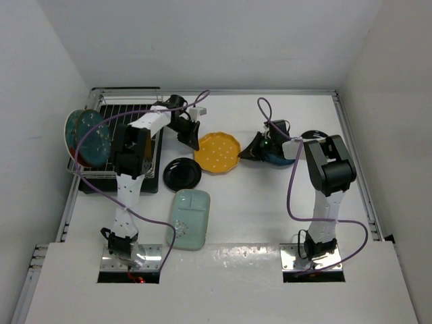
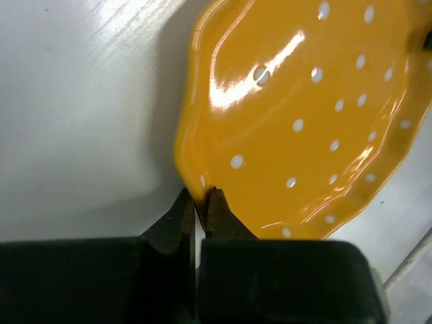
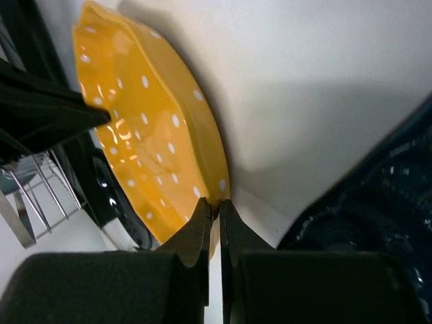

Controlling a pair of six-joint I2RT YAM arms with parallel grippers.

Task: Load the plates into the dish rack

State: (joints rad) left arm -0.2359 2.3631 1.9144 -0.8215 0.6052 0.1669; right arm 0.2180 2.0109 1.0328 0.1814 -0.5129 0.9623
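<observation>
The yellow scalloped plate [image 1: 217,152] with white dots lies at the table's middle, right of the dish rack [image 1: 145,177]. My left gripper [image 1: 193,140] is shut on its left rim; in the left wrist view the gripper [image 2: 201,194] pinches the plate's [image 2: 304,115] edge. My right gripper [image 1: 249,154] is shut on the opposite rim; in the right wrist view the gripper [image 3: 217,205] grips the plate [image 3: 148,142]. A grey-teal plate [image 1: 75,127] and a red flowered plate [image 1: 94,143] stand in the rack's left side.
A small black plate [image 1: 182,173] lies just below the left gripper. The pale mint tray [image 1: 189,218] lies near the left arm's base. The dark blue leaf plate [image 1: 278,159] lies under the right wrist. Another black dish [image 1: 312,136] shows behind the right arm.
</observation>
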